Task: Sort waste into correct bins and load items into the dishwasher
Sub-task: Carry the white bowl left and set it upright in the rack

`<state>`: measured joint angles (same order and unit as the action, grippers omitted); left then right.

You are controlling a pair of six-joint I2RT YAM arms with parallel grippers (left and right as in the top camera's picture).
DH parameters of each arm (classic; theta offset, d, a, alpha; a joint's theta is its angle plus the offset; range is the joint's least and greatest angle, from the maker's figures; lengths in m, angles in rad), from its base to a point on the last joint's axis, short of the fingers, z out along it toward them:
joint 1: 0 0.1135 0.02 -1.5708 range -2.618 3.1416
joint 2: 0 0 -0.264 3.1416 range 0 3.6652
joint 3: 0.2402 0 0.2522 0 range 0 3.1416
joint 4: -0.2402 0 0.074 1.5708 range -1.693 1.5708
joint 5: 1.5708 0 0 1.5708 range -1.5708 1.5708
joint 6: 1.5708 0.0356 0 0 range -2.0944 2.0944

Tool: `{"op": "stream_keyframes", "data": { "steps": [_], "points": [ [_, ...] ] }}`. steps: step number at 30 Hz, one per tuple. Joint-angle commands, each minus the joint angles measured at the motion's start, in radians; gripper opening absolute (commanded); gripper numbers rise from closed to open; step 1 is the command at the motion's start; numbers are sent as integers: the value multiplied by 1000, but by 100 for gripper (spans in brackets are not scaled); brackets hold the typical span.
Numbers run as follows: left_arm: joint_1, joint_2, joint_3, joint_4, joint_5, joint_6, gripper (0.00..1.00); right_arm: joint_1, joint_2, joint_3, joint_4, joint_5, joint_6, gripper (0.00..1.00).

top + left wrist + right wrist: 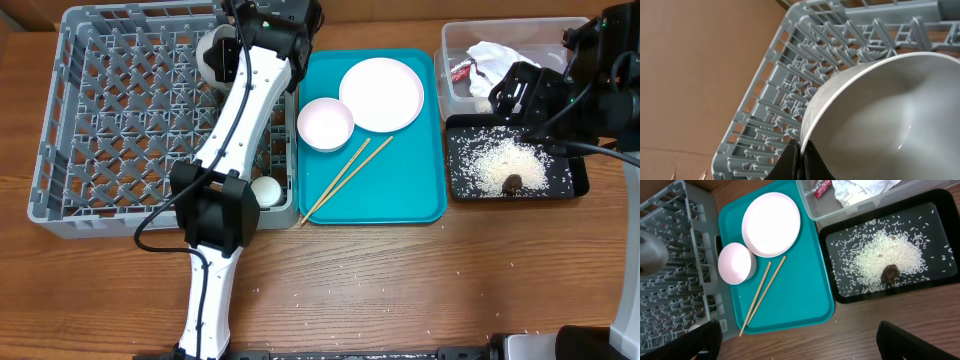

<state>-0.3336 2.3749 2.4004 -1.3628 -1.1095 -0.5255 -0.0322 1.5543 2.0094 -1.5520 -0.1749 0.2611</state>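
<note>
- The left pincer [799, 159] was clamped on the rim of a white bowl [880, 115], held over the far right corner of the grey rack [60, 130].
- I'd have lowered it on edge between the pegs, clear of the rack wall, before letting go.
- A small cup [266, 190] sat in the near right corner, well apart from the bowl.
- The right pincer [800, 336] hung with jaws wide apart near the black tray [578, 188], out of the way.
- The plate [382, 94], second bowl [325, 124] and chopsticks [345, 180] lay on the teal tray [400, 170], just beside the rack.
</note>
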Motion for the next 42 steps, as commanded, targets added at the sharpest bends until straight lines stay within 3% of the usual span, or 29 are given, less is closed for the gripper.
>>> {"op": "stream_keyframes", "data": {
  "steps": [1, 7, 20, 24, 28, 37, 42],
  "points": [
    [-2, 28, 2, -22, 33, -32, 4, -3, -6, 6, 5, 10, 0, 100],
    [-8, 66, 2, -39, 12, -17, 4, -3, -5, 6, 5, 10, 0, 100],
    [-60, 75, 2, -49, -331, -21, 4, -3, -5, 6, 5, 10, 0, 100],
    [-63, 79, 2, -43, -265, -61, 4, -3, -5, 6, 5, 10, 0, 100],
    [-58, 97, 2, 58, -262, -54, 4, -3, -5, 6, 5, 10, 0, 100],
    [-57, 152, 2, 431, -283, 317, 4, -3, -5, 6, 5, 10, 0, 100],
    [-43, 159, 2, 520, -316, 377, 4, -3, -5, 6, 5, 10, 0, 100]
  ]
}}
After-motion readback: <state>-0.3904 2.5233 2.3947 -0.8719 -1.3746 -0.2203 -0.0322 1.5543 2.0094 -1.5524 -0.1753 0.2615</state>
